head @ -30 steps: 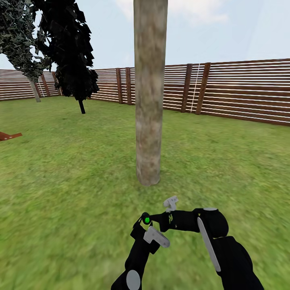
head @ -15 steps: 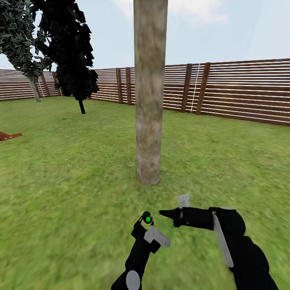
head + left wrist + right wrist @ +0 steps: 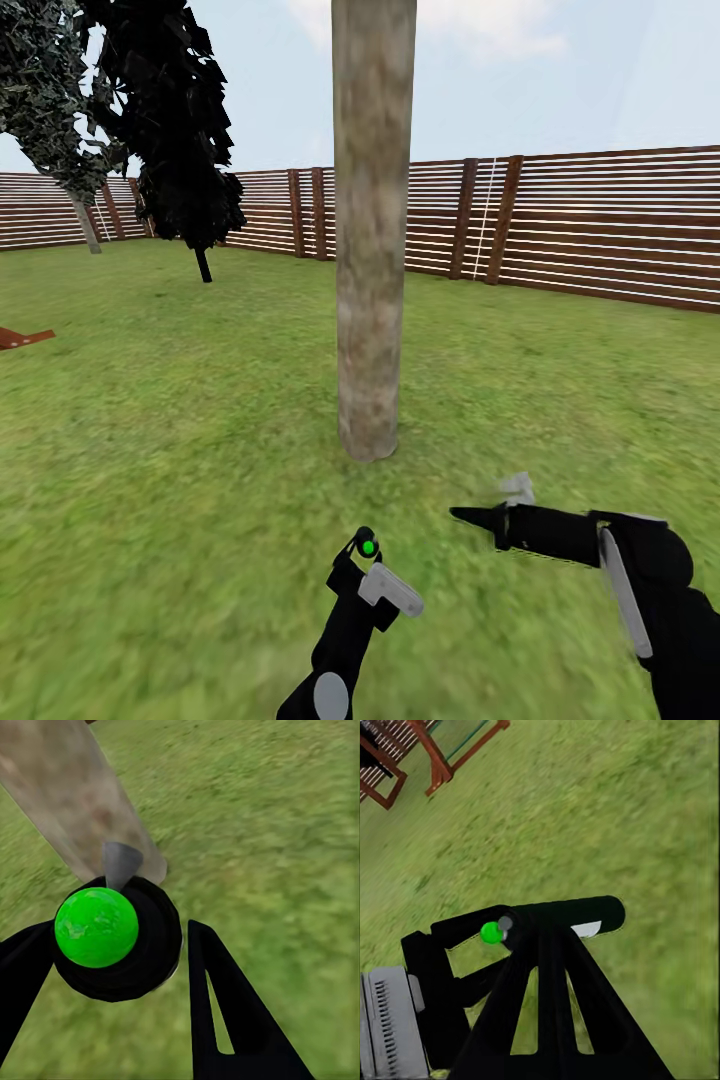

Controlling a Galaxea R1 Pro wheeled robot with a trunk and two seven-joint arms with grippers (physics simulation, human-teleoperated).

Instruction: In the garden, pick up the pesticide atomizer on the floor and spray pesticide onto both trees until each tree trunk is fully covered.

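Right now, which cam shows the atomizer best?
Left wrist view: the atomizer sits close up between the left gripper fingers, green top and grey nozzle toward the trunk. Head view shows it small, at the left arm's tip. Right wrist view catches it small, from the side.

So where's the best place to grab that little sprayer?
Grip the sprayer by its round black body, coming from behind and clamping both sides, as the left pincer has it. That leaves the grey nozzle free, pointing at the trunk.

Black, green-capped pesticide atomizer between left hand fingers, tree trunk beyond.
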